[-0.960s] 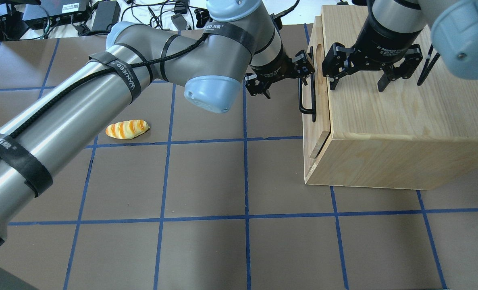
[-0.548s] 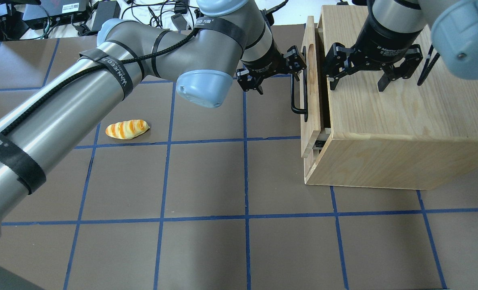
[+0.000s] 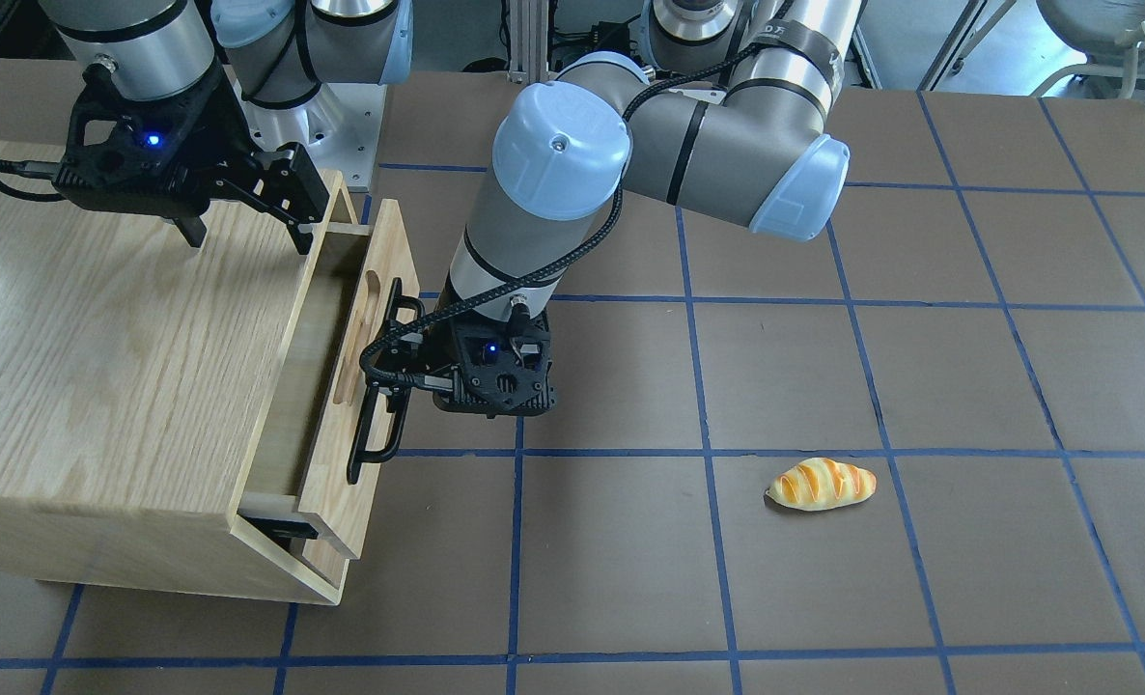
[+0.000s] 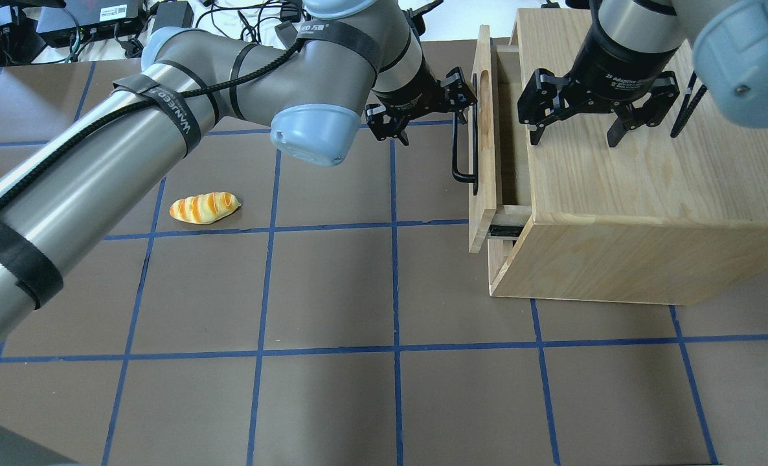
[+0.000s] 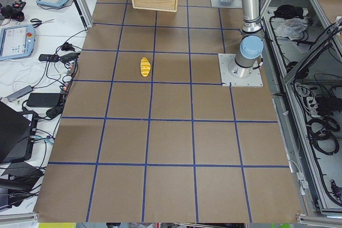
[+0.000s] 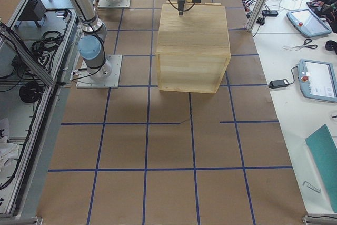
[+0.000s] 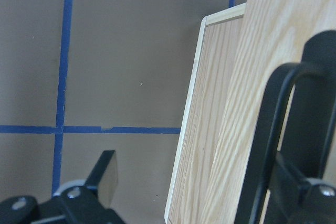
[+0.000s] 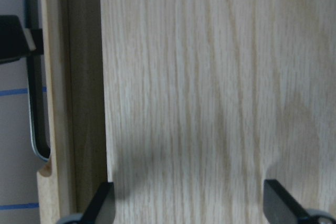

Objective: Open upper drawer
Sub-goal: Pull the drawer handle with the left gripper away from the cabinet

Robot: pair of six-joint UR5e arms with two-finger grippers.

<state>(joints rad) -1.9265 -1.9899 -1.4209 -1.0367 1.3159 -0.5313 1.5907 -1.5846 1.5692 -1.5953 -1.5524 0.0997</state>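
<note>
upper drawer point(image 4: 483, 207) further out, jaws hooking handle point(image 4: 454, 155)

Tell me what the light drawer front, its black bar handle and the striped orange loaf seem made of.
Light drawer front: unpainted pale wood, matte; grain lines show.
Black bar handle: probably metal with a black coating; thin, rigid, slight sheen.
Striped orange loaf: likely plastic or foam imitation bread; glossy, striped colour; not certain.

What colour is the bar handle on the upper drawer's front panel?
Black. The handle shows best in the front exterior view.
</note>
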